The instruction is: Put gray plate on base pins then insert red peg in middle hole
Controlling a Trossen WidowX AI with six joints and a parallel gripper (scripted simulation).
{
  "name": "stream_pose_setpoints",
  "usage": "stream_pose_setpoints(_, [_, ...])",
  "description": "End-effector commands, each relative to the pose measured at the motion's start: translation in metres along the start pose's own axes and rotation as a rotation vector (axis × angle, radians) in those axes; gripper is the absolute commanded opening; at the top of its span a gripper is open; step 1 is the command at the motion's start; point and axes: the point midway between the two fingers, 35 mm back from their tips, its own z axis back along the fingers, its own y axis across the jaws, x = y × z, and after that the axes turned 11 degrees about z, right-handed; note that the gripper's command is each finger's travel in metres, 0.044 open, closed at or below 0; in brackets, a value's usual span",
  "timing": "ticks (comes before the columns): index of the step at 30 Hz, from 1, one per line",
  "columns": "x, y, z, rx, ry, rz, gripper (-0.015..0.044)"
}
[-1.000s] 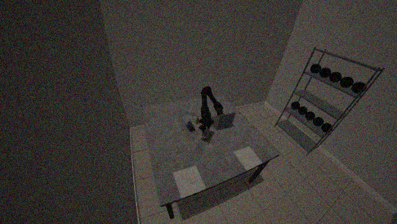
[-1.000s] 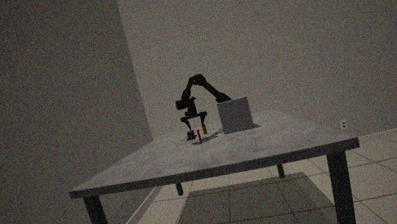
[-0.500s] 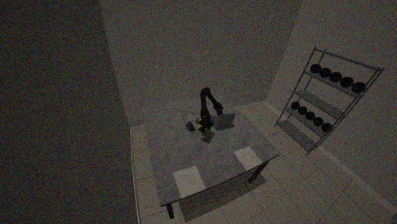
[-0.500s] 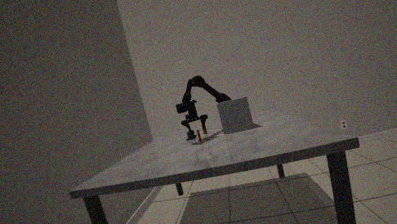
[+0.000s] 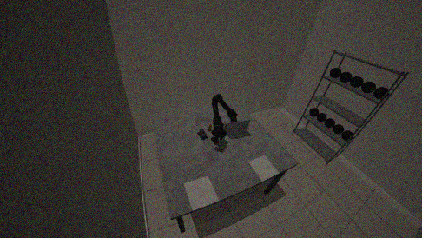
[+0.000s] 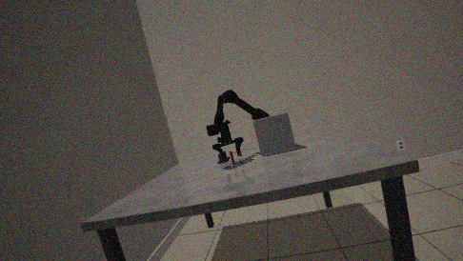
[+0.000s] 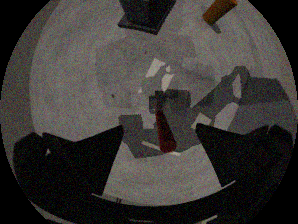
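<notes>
The red peg stands upright on the table. My gripper is open around and above it, one finger on each side, with nothing held. In the top view the gripper is too dark to make out its fingers. The dark gray base stands beside the gripper, at the top of the wrist view, where its upper part is cut off. The plate cannot be told apart from the base here, so whether it lies flat is unclear.
An orange cylinder stands near the base. A gray upright panel stands near the arm's foot. Two pale rectangles lie at the table's front edge. A shelf rack stands beyond the table. Arm shadows surround the peg.
</notes>
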Motion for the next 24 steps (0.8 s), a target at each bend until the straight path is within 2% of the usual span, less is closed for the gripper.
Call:
stream_pose_setpoints(1, [-0.0005, -0.0028, -0.0064, -0.005, -0.005, 0.009, 0.044])
stream_pose_setpoints(2, [-0.0005, -0.0029, -0.0067, -0.005, -0.005, 0.009, 0.044])
stream_pose_setpoints(19, [-0.0005, -0.0029, -0.0067, -0.005, -0.005, 0.009, 0.0])
stream_pose_setpoints(24, [-0.0005, -0.0029, -0.0067, -0.005, -0.005, 0.009, 0.0])
